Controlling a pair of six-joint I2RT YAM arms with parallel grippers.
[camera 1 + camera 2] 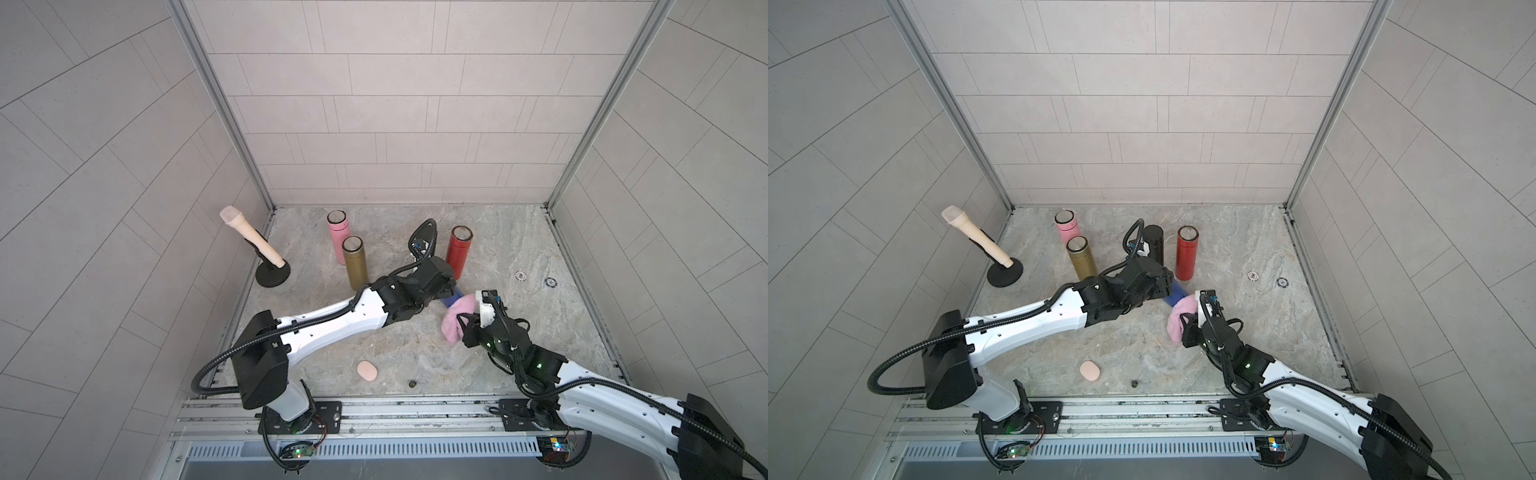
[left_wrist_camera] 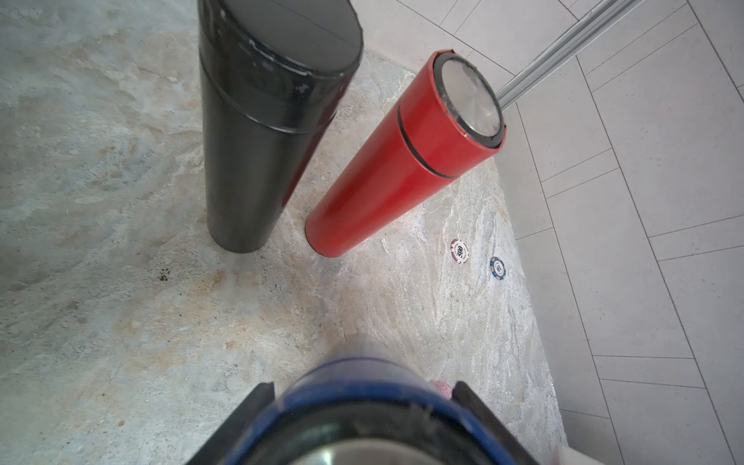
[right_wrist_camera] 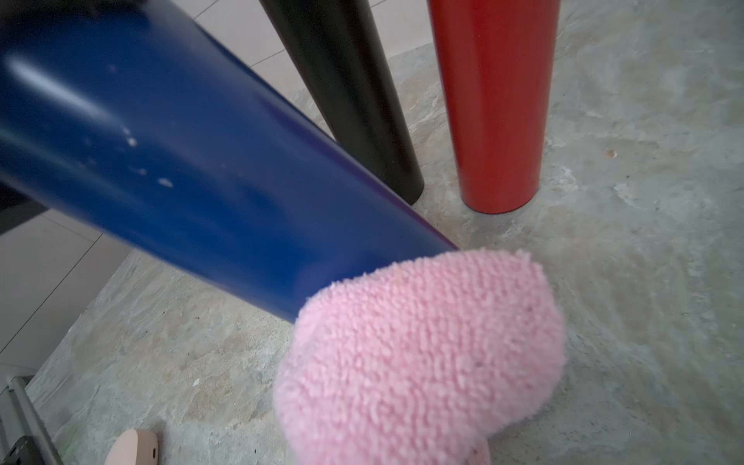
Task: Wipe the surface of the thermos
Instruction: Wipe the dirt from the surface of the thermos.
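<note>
Left end effector [image 2: 366,406]: jaws clamped on cap end of blue thermos [image 3: 181,161], held tilted over desk [image 1: 519,249]; long axis slopes down toward right end effector [image 1: 464,326], closed on pink cloth [image 3: 422,354]; cloth touches thermos's lower end; right arm nearer.

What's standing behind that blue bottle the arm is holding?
A black thermos and a red thermos stand upright behind the blue thermos. The pink cloth covers its lower end, so that part is hidden.
</note>
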